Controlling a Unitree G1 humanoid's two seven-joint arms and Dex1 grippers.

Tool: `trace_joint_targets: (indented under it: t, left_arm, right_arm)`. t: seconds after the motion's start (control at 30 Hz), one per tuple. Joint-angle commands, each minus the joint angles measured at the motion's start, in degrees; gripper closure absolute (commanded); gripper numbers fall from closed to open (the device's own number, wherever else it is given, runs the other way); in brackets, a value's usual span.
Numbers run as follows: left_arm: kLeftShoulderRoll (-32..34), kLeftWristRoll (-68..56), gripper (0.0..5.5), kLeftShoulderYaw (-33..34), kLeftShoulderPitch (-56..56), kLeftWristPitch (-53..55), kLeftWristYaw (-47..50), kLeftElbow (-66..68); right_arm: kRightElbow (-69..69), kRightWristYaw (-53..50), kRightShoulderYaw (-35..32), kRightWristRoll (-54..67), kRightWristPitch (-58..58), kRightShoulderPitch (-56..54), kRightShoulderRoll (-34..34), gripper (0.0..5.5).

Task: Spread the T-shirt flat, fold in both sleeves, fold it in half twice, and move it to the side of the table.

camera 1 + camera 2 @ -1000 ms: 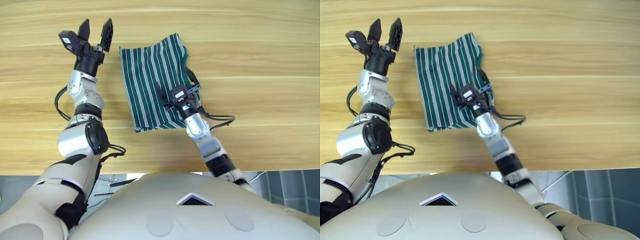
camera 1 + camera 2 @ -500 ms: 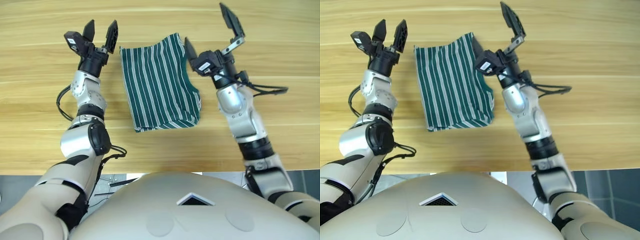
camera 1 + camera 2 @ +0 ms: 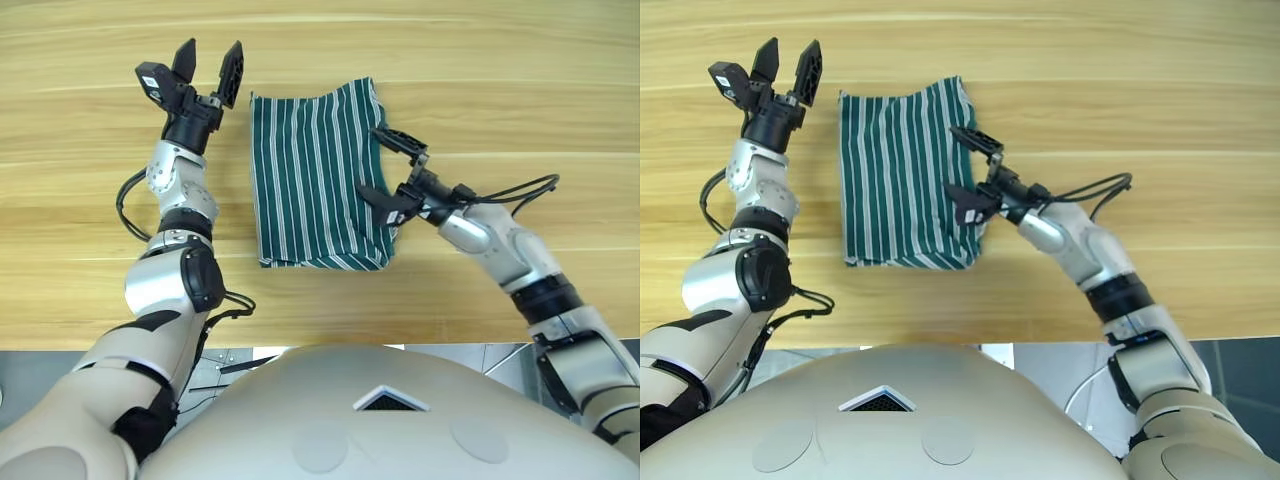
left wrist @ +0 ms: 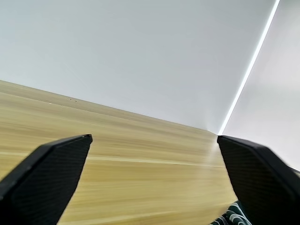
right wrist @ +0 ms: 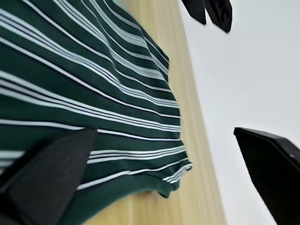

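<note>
From the head camera: the T-shirt (image 3: 318,175) lies folded into a striped green rectangle on the middle of the wooden table (image 3: 520,80), long side running near to far. The left gripper (image 3: 211,50) is up at the far-left corner of the cloth, just beside it and not touching, its pincer spread wide and pointing away from the robot. Over on the right, the right gripper (image 3: 372,160) comes in sideways at the T-shirt's right edge, pincer also apart and gripping nothing. One finger sits low over the cloth's right border, the other is lifted farther back.

Left wrist camera now: two dark fingers (image 4: 51,173) stand far apart with bare wood between them. A small striped corner of the T-shirt peeks in beside one of them, and a pale wall (image 4: 140,56) rises behind the table's far end.

Right wrist camera: green stripes fill most of the picture. One finger lies over the fabric, though I cannot tell if it presses on it. The other finger hangs well clear against the wall, and the left gripper's tips show far off past the T-shirt.
</note>
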Motion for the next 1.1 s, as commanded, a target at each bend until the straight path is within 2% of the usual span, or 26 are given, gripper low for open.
trace_joint_targets:
  t: [0.03, 0.2, 0.27, 0.33, 0.4, 0.47, 0.57, 0.67, 0.77, 0.9, 1.1]
  left_arm:
    - [0.11, 1.01, 0.54, -0.71, 0.34, -0.57, 0.00, -0.48]
    - [-0.01, 2.19, 0.54, -2.08, 1.40, -2.65, -1.30, -1.32]
    - [0.38, 3.42, 0.54, -3.79, 3.14, -5.97, -4.27, -4.08]
    - [2.23, 3.52, 0.54, -6.62, 7.19, -9.52, -10.77, -12.34]
    - [6.55, 3.80, 0.54, -10.45, 12.99, -10.14, -17.10, -24.71]
    - [13.88, 3.87, 0.54, -12.89, 19.42, -8.33, -22.73, -36.78]
    - [24.42, 4.39, 0.54, -13.54, 26.34, -4.62, -27.42, -46.89]
    - [35.39, 7.60, 0.54, -13.58, 37.64, -4.08, -32.51, -53.59]
    - [39.95, 10.21, 0.54, -14.97, 47.15, -5.83, -33.36, -59.76]
    - [41.36, 11.33, 0.54, -18.15, 52.82, -7.83, -32.90, -63.66]
    - [38.94, 16.29, 0.54, -24.71, 52.37, -9.52, -28.18, -63.58]
  right_arm:
    - [-6.25, 6.59, -2.69, 5.09, 0.19, 3.76, -4.26, 0.10]
    - [-7.08, 8.01, -5.20, 5.89, 1.24, 4.16, -3.96, 0.10]
    - [-8.42, 8.32, -7.28, 8.16, 1.44, 4.11, -3.73, 0.10]
    - [-10.66, 10.44, -10.45, 13.45, 1.57, 4.24, -4.98, 0.10]
    - [-11.87, 13.24, -15.34, 19.48, 1.90, 4.24, -8.24, 0.10]
    - [-9.60, 16.68, -19.87, 23.37, 2.34, 3.44, -12.75, 0.10]
    - [-5.71, 21.36, -22.30, 23.31, 2.15, 5.30, -18.79, 0.10]
    - [-4.05, 27.73, -21.91, 23.13, 0.46, 11.18, -24.54, 0.10]
    - [-6.81, 35.57, -19.02, 27.17, -2.32, 17.45, -27.87, 0.10]
    - [-9.25, 42.73, -14.88, 29.64, -3.31, 20.47, -28.22, 0.10]
    - [-11.23, 44.87, -11.42, 29.72, -1.94, 18.68, -24.72, 0.10]
